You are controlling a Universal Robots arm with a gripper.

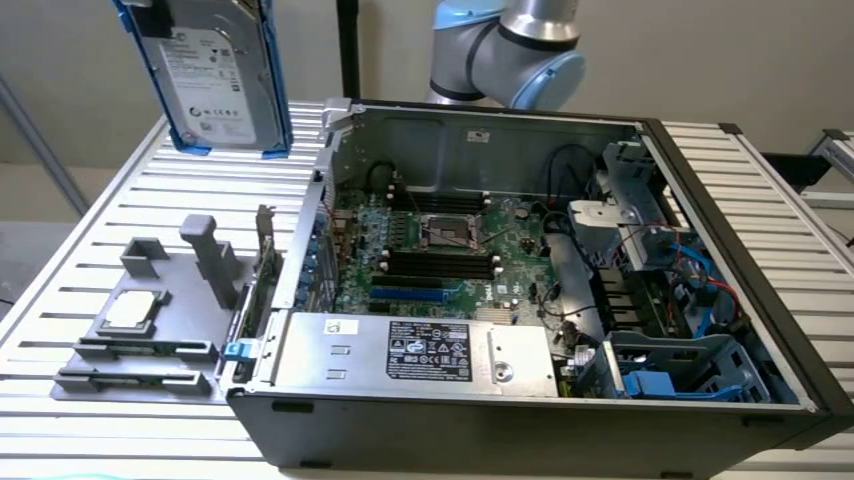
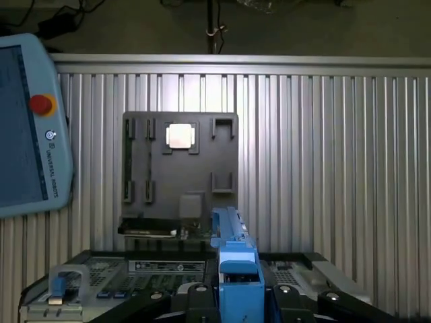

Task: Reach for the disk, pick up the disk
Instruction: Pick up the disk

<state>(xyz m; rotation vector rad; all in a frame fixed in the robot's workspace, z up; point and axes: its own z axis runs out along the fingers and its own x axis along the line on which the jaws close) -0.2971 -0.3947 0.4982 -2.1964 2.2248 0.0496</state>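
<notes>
Silver-metal disk, blue bracket, white label: held upright, well above table, clear of open PC case. Gripper fingers pinching bracket edge. Step: pick-up, prob. done. Needs, est.: firm clamp, no tilt.

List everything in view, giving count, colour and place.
disk: one, silver in a blue frame, in the air above the table
computer case: one, dark grey, open, on the table
circuit board: one, green, inside the case
power supply: one, silver, inside the case
drive cage: one, blue, inside the case
tray: one, grey, beside the case
chip: one, silver, on the tray
control tablet: one, pale blue, near the table
table: one, silver slats
arm: one, silver and blue, behind the case
gripper: one, black, shut on the disk
</notes>
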